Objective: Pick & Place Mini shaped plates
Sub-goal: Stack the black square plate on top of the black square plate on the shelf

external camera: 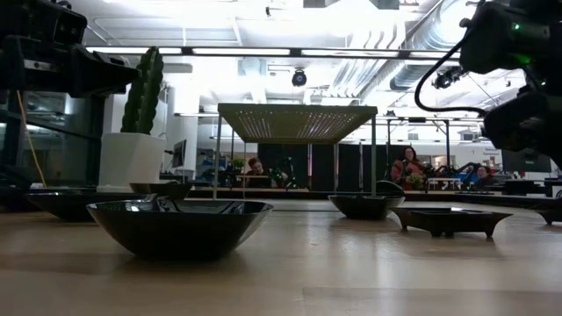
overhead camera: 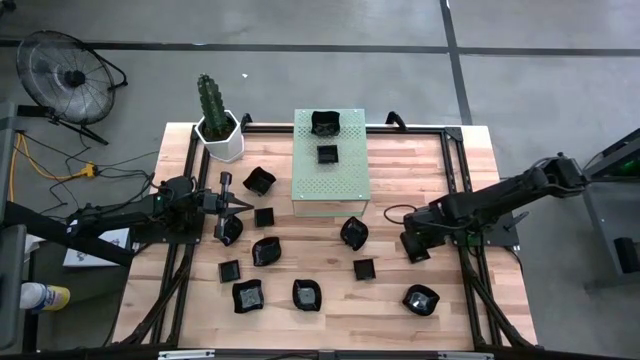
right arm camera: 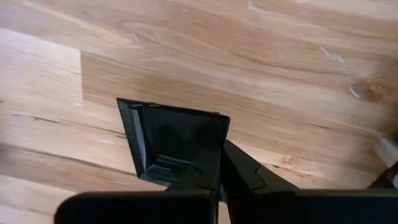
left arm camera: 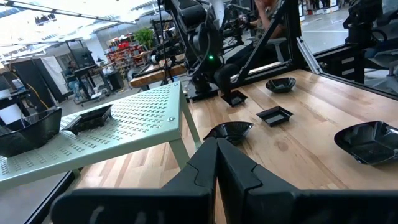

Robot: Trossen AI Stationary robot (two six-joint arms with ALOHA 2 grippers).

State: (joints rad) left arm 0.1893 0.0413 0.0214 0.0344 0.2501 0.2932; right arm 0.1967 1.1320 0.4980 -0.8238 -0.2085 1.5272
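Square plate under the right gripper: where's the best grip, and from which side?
Pinch the raised rim, coming from above. The square plate lies flat on the table, too shallow for a side approach, but its upturned wall gives a thin edge for one finger inside and one outside. The right gripper is already shut on that rim. The left gripper waits shut.

So I'm sitting with the left gripper (overhead camera: pixel 243 206) parked left of centre in the high view, fingers pinched together on nothing. The right gripper (overhead camera: pixel 415 249) is hanging right of centre, arm slanting in from the upper right, clamping a plate edge.
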